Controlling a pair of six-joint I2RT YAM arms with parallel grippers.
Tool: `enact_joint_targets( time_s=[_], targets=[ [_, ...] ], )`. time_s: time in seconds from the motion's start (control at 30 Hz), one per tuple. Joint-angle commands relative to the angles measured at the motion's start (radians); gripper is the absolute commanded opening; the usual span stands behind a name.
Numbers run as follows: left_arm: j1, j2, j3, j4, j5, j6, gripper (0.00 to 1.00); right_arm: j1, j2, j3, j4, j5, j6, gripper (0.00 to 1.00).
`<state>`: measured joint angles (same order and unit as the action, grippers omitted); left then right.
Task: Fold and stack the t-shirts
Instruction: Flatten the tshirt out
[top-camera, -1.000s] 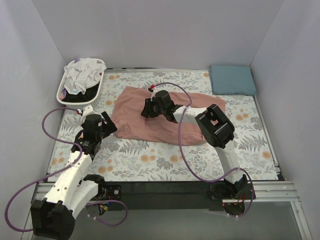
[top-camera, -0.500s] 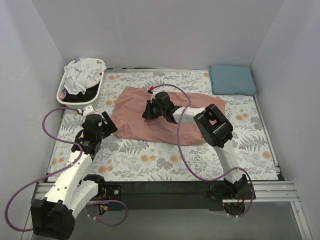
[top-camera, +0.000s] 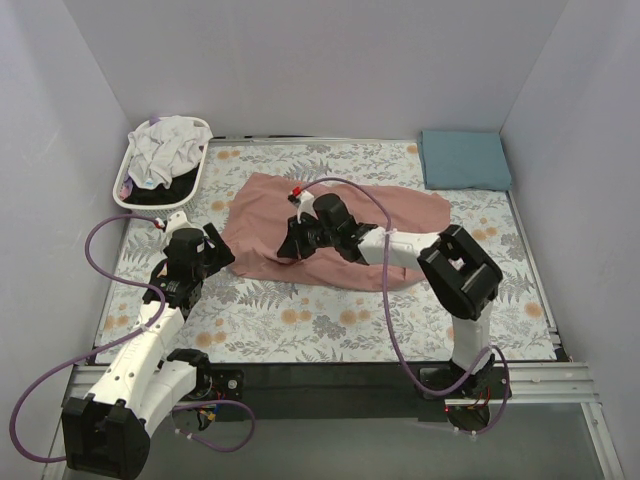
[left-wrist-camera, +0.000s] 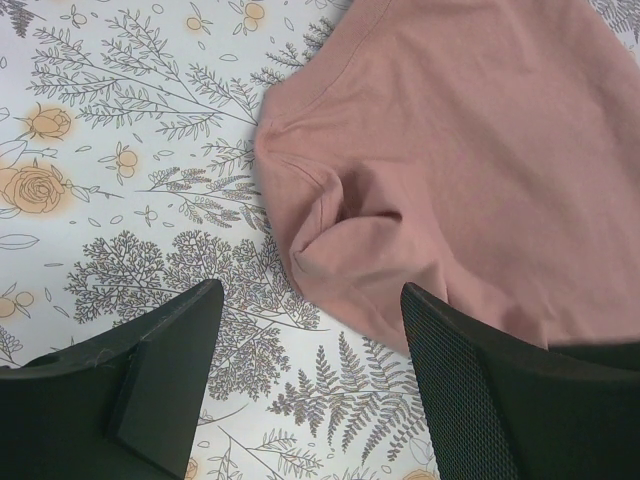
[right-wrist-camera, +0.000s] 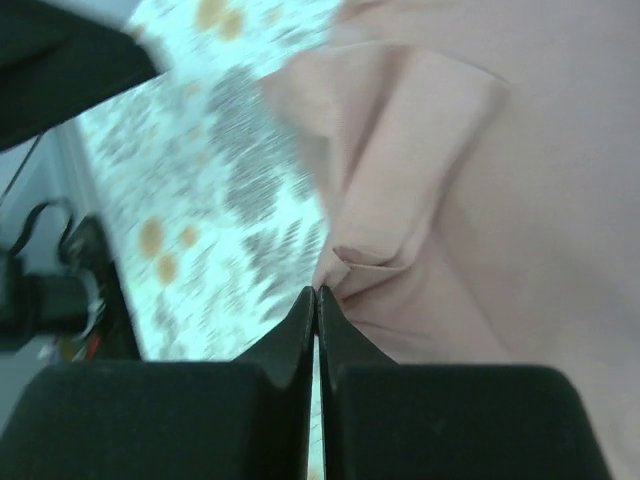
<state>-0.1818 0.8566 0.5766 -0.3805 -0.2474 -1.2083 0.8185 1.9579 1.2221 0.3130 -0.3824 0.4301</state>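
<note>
A dusty-pink t-shirt (top-camera: 400, 215) lies spread on the floral cloth at mid-table. My right gripper (top-camera: 288, 248) is over its near-left part, shut on a small pinch of the pink cloth (right-wrist-camera: 480, 200), which bunches right at the fingertips of that gripper (right-wrist-camera: 317, 292). My left gripper (top-camera: 222, 252) hovers open just left of the shirt. In its wrist view the puckered corner of the pink t-shirt (left-wrist-camera: 470, 150) lies just beyond the left gripper (left-wrist-camera: 310, 296), with nothing between the fingers. A folded teal-blue t-shirt (top-camera: 465, 160) rests at the far right.
A white slatted basket (top-camera: 119, 192) at the far left holds a white tee (top-camera: 170, 145) on top of dark cloth. The grey-and-orange floral cloth (top-camera: 300, 320) covers the table. Pale walls close in the back and both sides.
My right gripper has shut on the pink cloth and moved toward the near left, dragging a fold with it. The left arm has stayed put.
</note>
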Motion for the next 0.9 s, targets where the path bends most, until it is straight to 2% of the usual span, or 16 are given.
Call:
enact_joint_targets(
  time_s=[0.0,0.1,0.33,0.5,0.57,0.6,0.67,0.73,0.87],
  targets=[
    [0.002,-0.005,0.026,0.015,-0.016,0.003,0.70,0.068,-0.131,-0.090,-0.008,-0.110,-0.036,0.01],
    [0.005,-0.013,0.023,0.015,-0.021,0.003,0.71,0.157,-0.220,-0.159,-0.082,-0.153,-0.063,0.01],
    [0.007,-0.018,0.023,0.015,-0.026,0.006,0.70,0.366,-0.255,-0.174,-0.373,-0.190,-0.180,0.01],
    [0.005,-0.004,0.020,0.015,0.003,0.012,0.70,0.461,-0.215,-0.092,-0.575,-0.158,-0.257,0.22],
    [0.007,0.004,0.017,0.020,0.034,0.013,0.70,0.467,-0.214,-0.059,-0.632,-0.100,-0.281,0.31],
    [0.007,0.016,0.016,0.028,0.063,0.019,0.71,0.466,-0.227,-0.043,-0.672,-0.008,-0.287,0.41],
    [0.005,0.050,0.017,0.035,0.127,0.018,0.71,0.455,-0.269,-0.029,-0.718,0.089,-0.294,0.55],
    [0.007,0.106,0.025,0.023,0.196,0.009,0.71,0.404,-0.323,-0.054,-0.736,0.233,-0.277,0.60],
    [0.004,0.255,0.054,0.005,0.246,-0.019,0.71,0.161,-0.437,-0.174,-0.739,0.391,-0.209,0.58]
  ],
)
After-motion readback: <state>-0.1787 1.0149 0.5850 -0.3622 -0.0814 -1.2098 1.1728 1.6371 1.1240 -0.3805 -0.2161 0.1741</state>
